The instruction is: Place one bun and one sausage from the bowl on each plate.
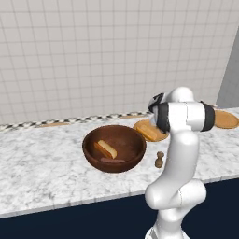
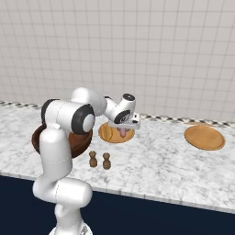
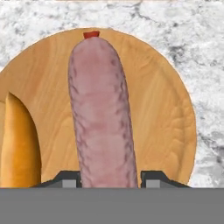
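My gripper (image 3: 109, 179) is shut on a pink sausage (image 3: 103, 113) and holds it just above the nearer tan plate (image 3: 164, 113). A golden bun (image 3: 17, 144) lies on that plate beside the sausage. From the right base view the gripper (image 2: 123, 130) hangs over this plate (image 2: 110, 134) with the sausage (image 2: 123, 133) dangling from it. The dark wooden bowl (image 1: 114, 148) stands to the left and holds another bun (image 1: 106, 149) and a reddish sausage (image 1: 112, 160). A second tan plate (image 2: 204, 137) lies bare at the far right.
Two small brown shakers (image 2: 92, 159) (image 2: 106, 161) stand on the marble counter (image 2: 160, 165) in front of the nearer plate. The tiled wall (image 1: 93, 56) runs along the back. My own arm hides part of the bowl (image 2: 39, 137) in the right base view.
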Available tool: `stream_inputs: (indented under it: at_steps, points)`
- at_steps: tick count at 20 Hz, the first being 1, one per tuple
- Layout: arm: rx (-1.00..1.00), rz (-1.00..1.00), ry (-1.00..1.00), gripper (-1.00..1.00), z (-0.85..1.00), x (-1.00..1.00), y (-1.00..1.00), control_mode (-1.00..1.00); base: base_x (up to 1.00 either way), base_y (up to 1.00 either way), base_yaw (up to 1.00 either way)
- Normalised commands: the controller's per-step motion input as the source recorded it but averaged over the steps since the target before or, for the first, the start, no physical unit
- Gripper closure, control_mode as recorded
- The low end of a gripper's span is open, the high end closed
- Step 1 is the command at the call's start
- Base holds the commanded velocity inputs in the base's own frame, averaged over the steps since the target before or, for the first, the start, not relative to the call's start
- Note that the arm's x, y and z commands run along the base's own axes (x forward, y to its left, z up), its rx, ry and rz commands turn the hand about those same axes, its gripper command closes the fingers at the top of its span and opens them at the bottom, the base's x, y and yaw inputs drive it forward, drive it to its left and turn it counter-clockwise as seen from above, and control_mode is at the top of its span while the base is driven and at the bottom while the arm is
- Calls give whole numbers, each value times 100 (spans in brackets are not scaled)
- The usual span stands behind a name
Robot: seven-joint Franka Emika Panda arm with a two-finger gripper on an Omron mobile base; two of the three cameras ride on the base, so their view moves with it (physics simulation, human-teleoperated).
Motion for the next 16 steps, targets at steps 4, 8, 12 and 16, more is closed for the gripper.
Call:
stream_inputs:
  at_steps: [4, 8, 12, 16]
  points:
    - [-1, 0, 0, -100, -10, 10, 1, -100, 0, 0, 0]
    - [0, 0, -2, -100, 7, 3, 9, -100, 0, 0, 0]
    - [0, 0, -1, -100, 39, -1, 18, -100, 0, 0, 0]
    - [0, 0, -1, -100, 39, -82, 20, -100, 0, 0, 0]
